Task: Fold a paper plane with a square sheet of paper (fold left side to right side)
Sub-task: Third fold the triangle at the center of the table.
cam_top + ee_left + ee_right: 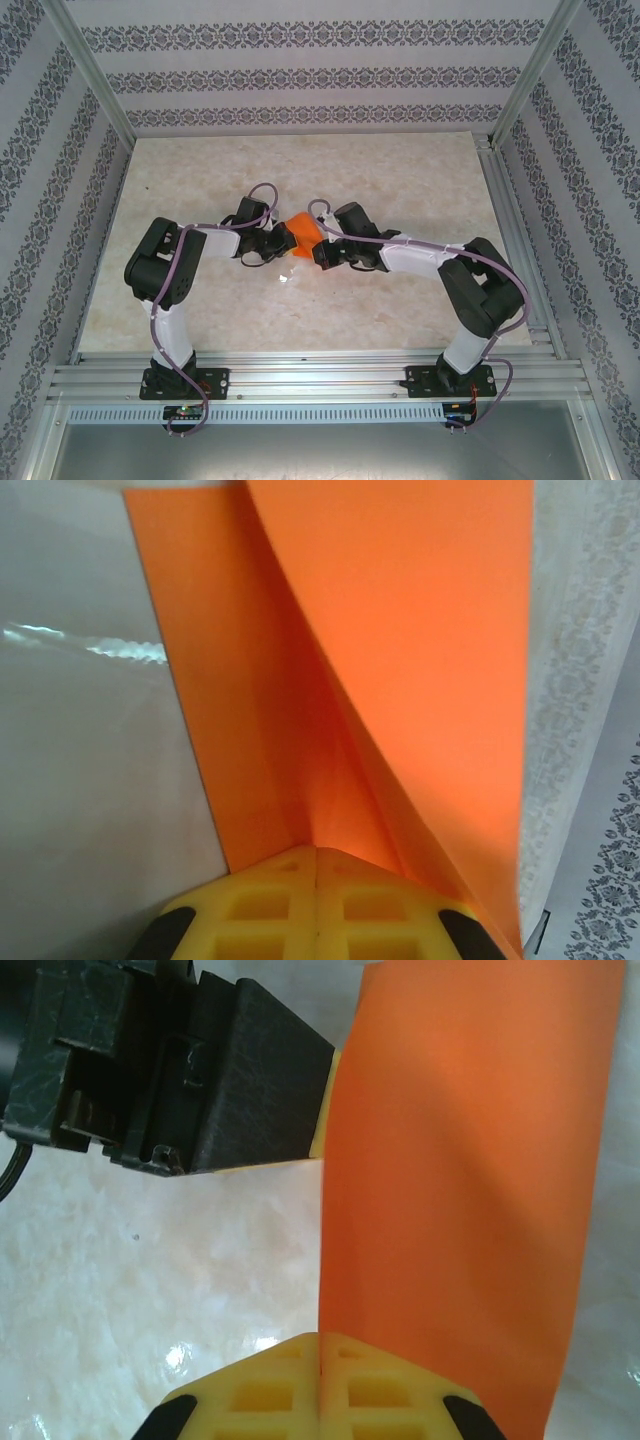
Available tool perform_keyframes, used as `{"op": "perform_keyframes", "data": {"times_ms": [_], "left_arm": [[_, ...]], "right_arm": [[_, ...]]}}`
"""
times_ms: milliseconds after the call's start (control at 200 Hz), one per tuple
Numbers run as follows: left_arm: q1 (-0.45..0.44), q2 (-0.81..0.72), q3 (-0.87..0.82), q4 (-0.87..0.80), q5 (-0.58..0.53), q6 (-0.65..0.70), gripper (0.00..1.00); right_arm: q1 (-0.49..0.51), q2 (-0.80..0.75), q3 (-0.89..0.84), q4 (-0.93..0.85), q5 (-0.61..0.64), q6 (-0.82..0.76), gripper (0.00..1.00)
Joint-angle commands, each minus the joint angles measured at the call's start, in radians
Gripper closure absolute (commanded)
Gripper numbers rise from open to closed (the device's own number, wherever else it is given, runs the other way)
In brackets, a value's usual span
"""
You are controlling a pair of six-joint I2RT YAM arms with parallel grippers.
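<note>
Patterned grey-and-white wallpaper walls off a pale, marble-look table, and both arms reach in to meet over its middle. Between them, lifted off the surface, hangs the thin bright orange sheet of paper.

The left gripper is clamped on the sheet. In its wrist view the yellow fingertips are pressed together and two layers of paper fan out from the pinch in a V, so the fold looks started but loose. The right gripper is also closed on the paper: its fingertips meet at the sheet's side edge, and the orange panel rises from there, with the left gripper's black body just beside it.

To do this fold well, I would:
- Carry the left side over until its free edge lies flush on the right edge.
- Keep both pinches gentle so the thin paper does not buckle or tear.
- Lower the stack flat to the table before pressing in any crease.

Misaligned edges here would likely skew every later fold.
</note>
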Motion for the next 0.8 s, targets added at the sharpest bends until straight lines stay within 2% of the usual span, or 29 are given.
{"op": "perform_keyframes", "data": {"times_ms": [0,245,520,679,794], "left_arm": [[-0.01,0.017,0.01,-0.08,-0.045,0.05,1.0],[-0.01,-0.009,0.02,-0.082,-0.035,0.053,1.0],[0.008,-0.163,0.058,-0.213,-0.064,0.113,0.82],[0.032,-0.225,0.044,-0.25,-0.081,0.119,0.8],[0.038,-0.216,0.082,-0.257,-0.068,0.126,0.8]], "right_arm": [[-0.017,0.041,0.051,-0.026,-0.03,-0.044,1.0],[-0.025,0.042,0.062,-0.063,-0.055,-0.056,1.0],[-0.028,-0.019,-0.019,-0.039,-0.05,-0.032,1.0],[-0.024,-0.022,-0.037,-0.026,-0.081,-0.021,1.0],[-0.011,-0.02,-0.037,-0.032,-0.098,-0.022,1.0]]}}
